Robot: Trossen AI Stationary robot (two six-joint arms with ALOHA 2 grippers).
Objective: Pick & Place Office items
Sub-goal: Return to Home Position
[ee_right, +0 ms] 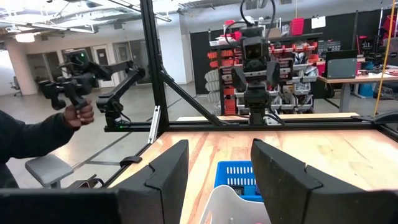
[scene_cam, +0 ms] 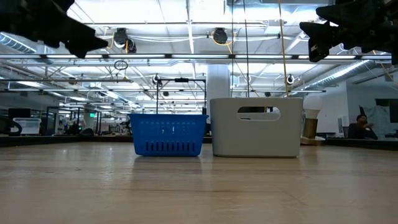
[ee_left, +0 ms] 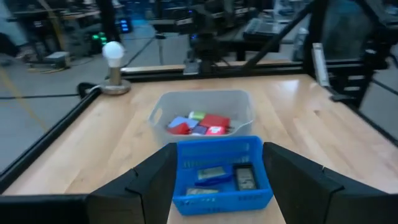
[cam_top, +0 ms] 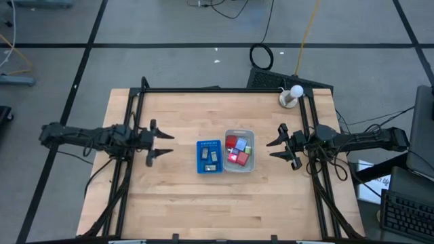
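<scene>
Two small trays stand side by side at the table's middle. The blue ribbed tray (cam_top: 209,156) (ee_left: 221,172) holds a few flat office items (ee_left: 217,174), grey, dark and blue. The clear plastic tray (cam_top: 239,150) (ee_left: 202,109) holds red, pale blue and green blocks (cam_top: 238,149) (ee_left: 199,123). My left gripper (cam_top: 161,145) (ee_left: 214,180) hovers open left of the blue tray, pointing at it. My right gripper (cam_top: 277,144) (ee_right: 217,174) hovers open right of the clear tray. Both are above the table, touching nothing.
A white ball on a round base (cam_top: 292,95) (ee_left: 114,57) stands at the table's far right corner. Black frame rails (cam_top: 217,89) run along the far and side edges. A person's hand (ee_right: 78,112) holding a controller shows beyond the table. Bare wood lies along the near side.
</scene>
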